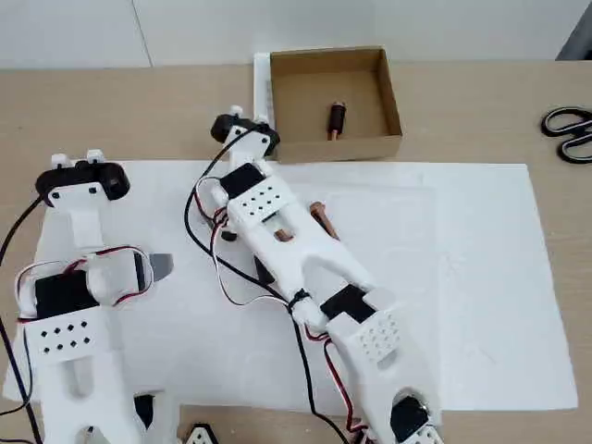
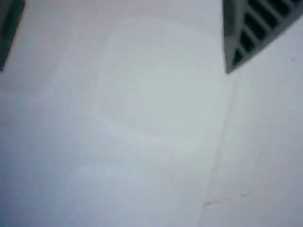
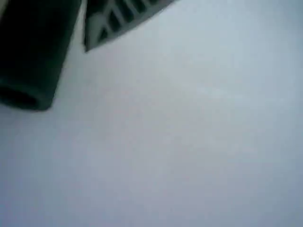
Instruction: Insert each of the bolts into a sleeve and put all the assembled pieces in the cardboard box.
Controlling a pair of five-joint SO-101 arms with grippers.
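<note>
The left gripper hangs close over the white paper sheet with its jaws set wide and nothing between them. One grey ribbed finger shows on one side, and a dark edge of the other shows well apart from it. A faint crease runs across the smooth paper below. The right gripper is drawn in narrow around a sleeve, a matt black tube with a round open end, which sits just beside its ribbed finger. From above, both arms are white moulded plastic with black motor blocks and thin red and black cables. The right arm stretches from the near edge towards the cardboard box. This box is an open, shallow brown square at the far side of the tan wooden table. Inside it lies one assembled piece, a short dark cylinder with a copper tip. A slim copper-coloured bolt lies on the paper just beside the right arm. Black-handled scissors rest at the far right.
</note>
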